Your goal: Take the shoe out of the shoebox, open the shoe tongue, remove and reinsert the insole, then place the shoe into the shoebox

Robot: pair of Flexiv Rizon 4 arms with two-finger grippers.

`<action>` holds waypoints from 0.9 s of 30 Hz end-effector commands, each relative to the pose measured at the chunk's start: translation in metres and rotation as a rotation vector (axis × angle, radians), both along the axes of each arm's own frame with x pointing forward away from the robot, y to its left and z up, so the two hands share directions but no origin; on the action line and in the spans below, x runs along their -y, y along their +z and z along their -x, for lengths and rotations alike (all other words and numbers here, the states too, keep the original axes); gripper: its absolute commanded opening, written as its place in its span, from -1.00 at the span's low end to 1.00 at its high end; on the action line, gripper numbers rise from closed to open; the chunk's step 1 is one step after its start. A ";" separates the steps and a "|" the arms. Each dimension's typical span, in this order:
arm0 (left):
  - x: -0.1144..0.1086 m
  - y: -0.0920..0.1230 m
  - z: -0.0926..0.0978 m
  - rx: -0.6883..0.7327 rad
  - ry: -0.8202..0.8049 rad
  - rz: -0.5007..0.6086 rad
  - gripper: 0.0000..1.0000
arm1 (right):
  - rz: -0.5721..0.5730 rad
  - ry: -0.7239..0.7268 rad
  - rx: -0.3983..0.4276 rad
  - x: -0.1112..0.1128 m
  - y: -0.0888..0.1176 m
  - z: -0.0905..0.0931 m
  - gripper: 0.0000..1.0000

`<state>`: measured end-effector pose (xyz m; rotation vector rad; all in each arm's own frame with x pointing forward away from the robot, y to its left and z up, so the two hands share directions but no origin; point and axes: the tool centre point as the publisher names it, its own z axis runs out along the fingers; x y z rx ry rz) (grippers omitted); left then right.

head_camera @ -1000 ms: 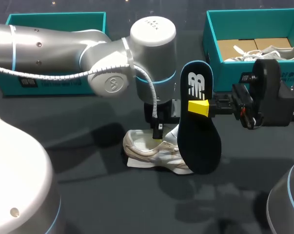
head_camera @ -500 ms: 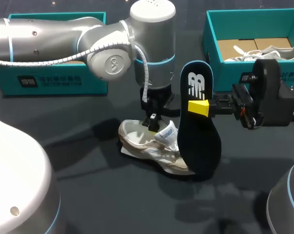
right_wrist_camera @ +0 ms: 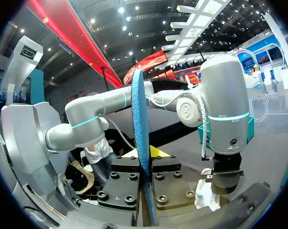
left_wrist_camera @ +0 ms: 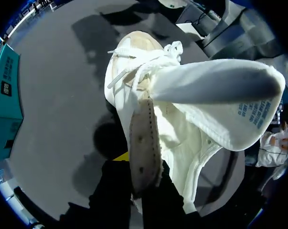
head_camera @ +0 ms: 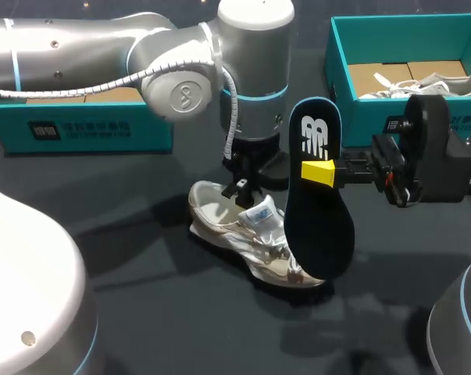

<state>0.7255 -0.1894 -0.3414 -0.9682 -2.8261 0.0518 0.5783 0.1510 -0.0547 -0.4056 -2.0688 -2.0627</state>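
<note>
A white shoe (head_camera: 247, 234) is held just above the dark table, its toe toward the front right. My left gripper (head_camera: 241, 187) is shut on the rim of its heel opening. In the left wrist view the shoe (left_wrist_camera: 134, 95) stretches ahead of my left gripper (left_wrist_camera: 143, 174), with the rim pinched between the black fingers and the tongue (left_wrist_camera: 220, 90) lifted up. My right gripper (head_camera: 322, 173) is shut on the dark blue insole (head_camera: 319, 226), holding it upright just right of the shoe. The right wrist view shows the insole (right_wrist_camera: 140, 138) edge-on in my right gripper (right_wrist_camera: 146, 164).
A teal shoebox (head_camera: 340, 58) at the back right holds another white shoe (head_camera: 438, 80). A second teal box (head_camera: 87, 125) stands at the back left, behind my left arm (head_camera: 102, 55). The dark tabletop (head_camera: 157, 312) in front is bare.
My left arm has risen and turned, swinging the shoe so its toe now points to the front right. The right arm and insole have stayed still.
</note>
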 end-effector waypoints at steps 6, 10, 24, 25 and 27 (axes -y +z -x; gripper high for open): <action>-0.009 0.012 -0.007 0.097 -0.409 0.023 -1.00 | 0.015 -0.058 0.001 0.003 0.000 0.010 -1.00; -0.008 0.014 -0.014 0.110 -0.508 0.041 -1.00 | 0.015 -0.058 0.001 0.003 0.000 0.010 -1.00; -0.001 0.017 -0.008 0.146 -0.789 0.106 -1.00 | 0.015 -0.058 0.001 0.003 0.000 0.010 -1.00; 0.000 0.017 -0.006 0.145 -0.800 0.108 -1.00 | 0.015 -0.058 0.001 0.003 0.000 0.010 -1.00; 0.002 0.016 -0.004 0.140 -0.814 0.109 -1.00 | 0.015 -0.058 0.001 0.003 0.000 0.010 -1.00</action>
